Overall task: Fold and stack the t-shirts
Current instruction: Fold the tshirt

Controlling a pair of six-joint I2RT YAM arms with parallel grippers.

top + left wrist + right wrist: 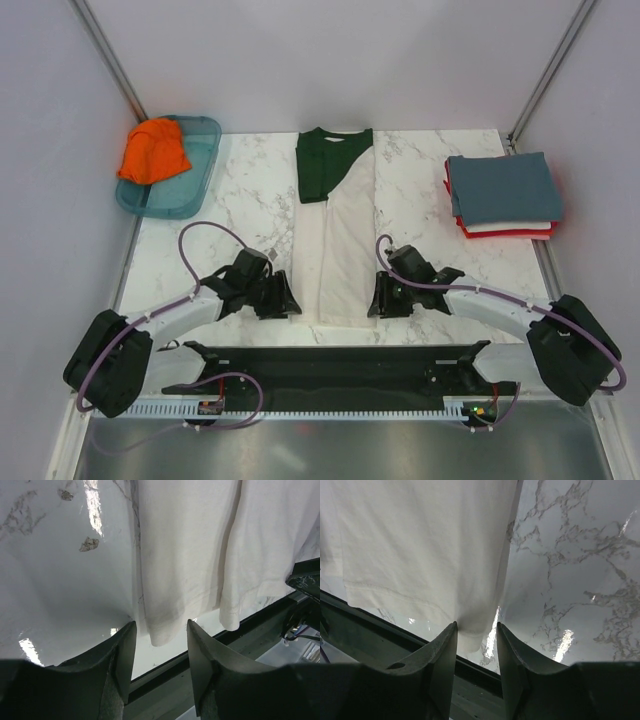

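Bright, even light; glare streaks on marble table (pixel 95 510) — shadows soft, faint.

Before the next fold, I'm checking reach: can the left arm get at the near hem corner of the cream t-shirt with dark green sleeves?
Probably yes: the left end effector stands open at the hem corner of the cream t-shirt, nothing between.
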